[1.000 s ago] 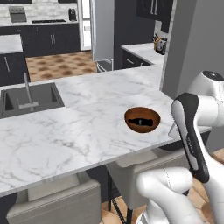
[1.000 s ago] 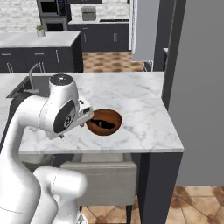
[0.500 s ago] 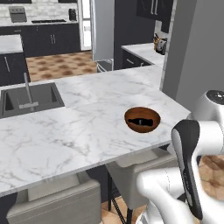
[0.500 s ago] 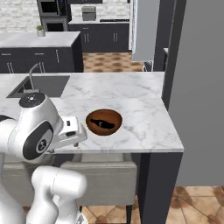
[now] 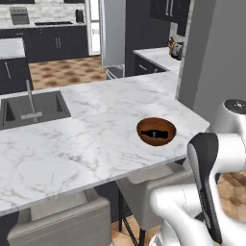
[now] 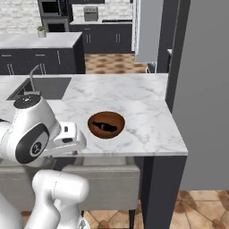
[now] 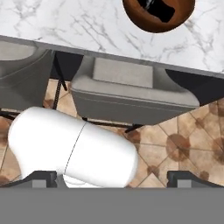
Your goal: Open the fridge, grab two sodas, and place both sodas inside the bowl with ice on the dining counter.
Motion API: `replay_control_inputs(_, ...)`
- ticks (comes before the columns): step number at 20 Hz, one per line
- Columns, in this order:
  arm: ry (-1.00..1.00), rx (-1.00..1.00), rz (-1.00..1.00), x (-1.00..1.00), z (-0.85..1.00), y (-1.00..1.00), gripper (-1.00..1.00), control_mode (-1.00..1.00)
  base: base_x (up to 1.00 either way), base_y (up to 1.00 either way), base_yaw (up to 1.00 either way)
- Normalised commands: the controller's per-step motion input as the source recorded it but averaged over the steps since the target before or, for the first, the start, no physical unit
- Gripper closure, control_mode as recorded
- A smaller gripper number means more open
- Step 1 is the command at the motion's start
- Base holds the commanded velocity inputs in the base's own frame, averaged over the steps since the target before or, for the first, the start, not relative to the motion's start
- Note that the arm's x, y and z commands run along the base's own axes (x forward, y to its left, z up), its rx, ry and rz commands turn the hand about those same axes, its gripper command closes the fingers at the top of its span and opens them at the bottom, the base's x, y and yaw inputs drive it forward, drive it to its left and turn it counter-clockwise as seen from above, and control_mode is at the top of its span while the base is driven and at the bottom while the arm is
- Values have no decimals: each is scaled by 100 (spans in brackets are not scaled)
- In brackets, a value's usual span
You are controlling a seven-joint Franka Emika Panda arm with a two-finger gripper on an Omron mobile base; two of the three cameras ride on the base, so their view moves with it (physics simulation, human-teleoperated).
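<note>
Near the corner of the white marble table, the reddish-brown wooden bowl holds one dark soda bottle. My claw hangs wide, empty; swinging away, I risk clipping the grey stool.

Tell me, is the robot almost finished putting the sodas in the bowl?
Partly. The bowl on the dining counter holds a dark soda bottle; whether a second lies there is unclear. The gripper is open and empty, away from the bowl. The fridge is visible.
</note>
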Motion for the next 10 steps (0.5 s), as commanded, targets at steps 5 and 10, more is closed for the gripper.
replay_control_inputs(5, -1, 0, -1, -12, -2, 0, -100, 100, -73, 24, -11)
replay_control_inputs(10, 0, 0, 0, 0, 0, 0, -100, 100, -81, 96, -17)
